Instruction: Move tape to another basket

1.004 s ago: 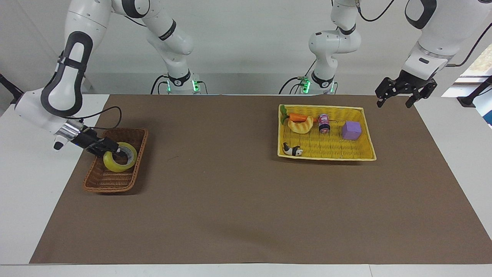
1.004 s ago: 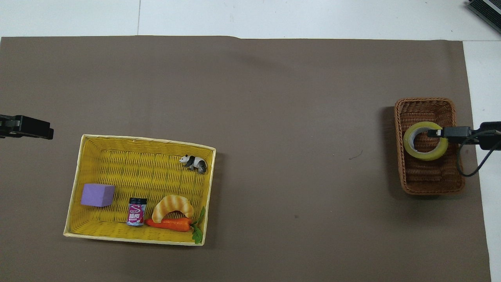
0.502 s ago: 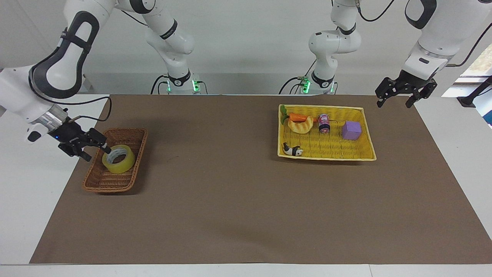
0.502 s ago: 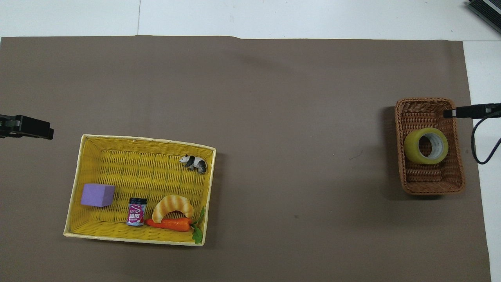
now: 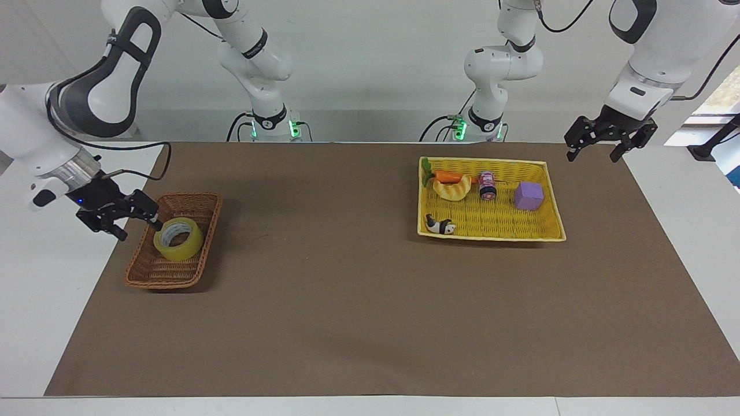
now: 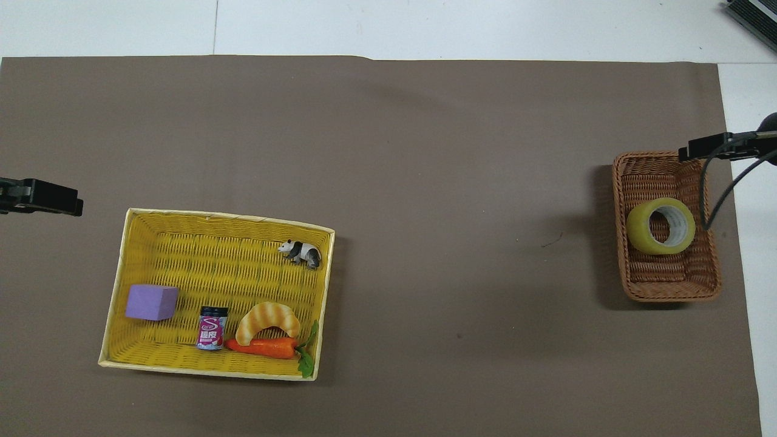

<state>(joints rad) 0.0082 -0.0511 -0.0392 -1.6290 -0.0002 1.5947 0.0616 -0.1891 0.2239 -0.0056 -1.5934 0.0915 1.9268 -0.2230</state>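
The tape, a yellowish roll with a pale core, lies tilted in the small brown wicker basket at the right arm's end of the table. It also shows in the overhead view, in the basket. My right gripper is open and empty, raised over the basket's outer rim and apart from the tape; its tip shows in the overhead view. My left gripper is open and empty, waiting over the mat beside the yellow basket; it also shows in the overhead view.
The flat yellow basket holds a purple cube, a small can, a croissant toy, a carrot and a panda figure. A brown mat covers the table.
My right gripper drew back up and away from the brown basket. The tape settled in that basket. The left arm has not moved.
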